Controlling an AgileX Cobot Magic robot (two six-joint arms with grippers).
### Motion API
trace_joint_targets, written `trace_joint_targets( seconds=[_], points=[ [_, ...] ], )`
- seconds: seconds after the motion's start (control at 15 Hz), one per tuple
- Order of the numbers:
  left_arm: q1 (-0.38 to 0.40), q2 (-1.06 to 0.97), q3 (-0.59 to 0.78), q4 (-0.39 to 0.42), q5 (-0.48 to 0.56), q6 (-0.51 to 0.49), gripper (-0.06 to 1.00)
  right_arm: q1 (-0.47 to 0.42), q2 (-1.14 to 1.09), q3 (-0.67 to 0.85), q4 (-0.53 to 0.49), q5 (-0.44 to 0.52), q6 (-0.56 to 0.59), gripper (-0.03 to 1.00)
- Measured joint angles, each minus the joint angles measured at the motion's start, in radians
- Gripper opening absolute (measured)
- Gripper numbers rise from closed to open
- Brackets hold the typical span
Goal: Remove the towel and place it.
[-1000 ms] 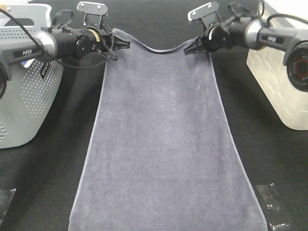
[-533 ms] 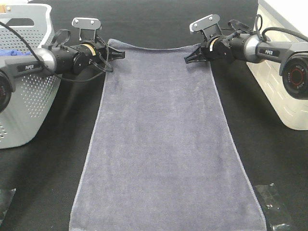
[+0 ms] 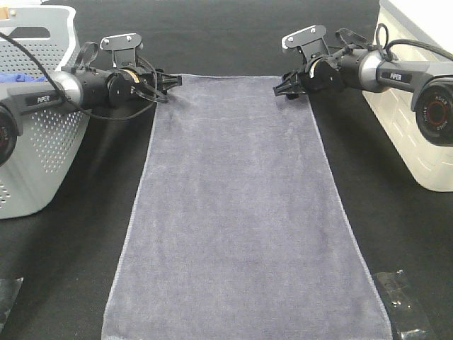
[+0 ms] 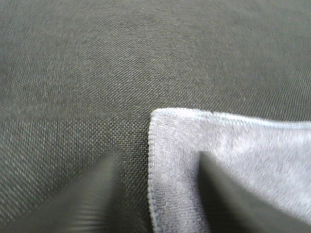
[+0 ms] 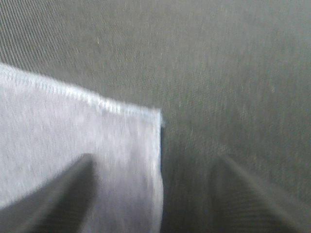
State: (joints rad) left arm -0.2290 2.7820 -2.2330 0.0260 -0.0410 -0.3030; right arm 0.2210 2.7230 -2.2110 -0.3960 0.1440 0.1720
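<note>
- Towel lies flat on black table, btwn grey basket and cream bin.
- L gripper at far-left corner, R gripper at far-right.
- Only wrist views show the gaps: both spread wide, holding nothing; one finger over cloth, other off it, each side.
- Only high view shows the blue cloth in the basket.

Both arms reach inward, low and nearly level. The left gripper and right gripper have jaws spread apart, gripping nothing.
</note>
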Motion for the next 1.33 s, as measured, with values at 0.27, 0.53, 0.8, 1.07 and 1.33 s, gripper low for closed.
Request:
trace_joint_targets(
  seconds=[0.27,0.53,0.8,1.07,1.33],
  points=[
    [0.000,-0.009,0.000,-0.064,0.023,0.000,0.62,0.000,-0.014,0.000,0.003,0.073,0.004,0.74],
    [0.000,-0.058,0.000,-0.059,0.051,0.000,0.62,0.001,-0.054,0.000,0.054,0.126,0.004,0.75],
    [-0.036,-0.138,-0.001,0.067,0.061,0.003,0.62,0.001,-0.159,0.000,0.190,0.155,0.004,0.75],
    [-0.078,-0.239,-0.001,0.108,0.129,0.004,0.62,0.001,-0.262,0.000,0.238,0.273,0.004,0.75],
    [-0.101,-0.390,-0.001,0.131,0.367,0.004,0.62,0.001,-0.405,0.000,0.289,0.453,0.003,0.75]
  ],
)
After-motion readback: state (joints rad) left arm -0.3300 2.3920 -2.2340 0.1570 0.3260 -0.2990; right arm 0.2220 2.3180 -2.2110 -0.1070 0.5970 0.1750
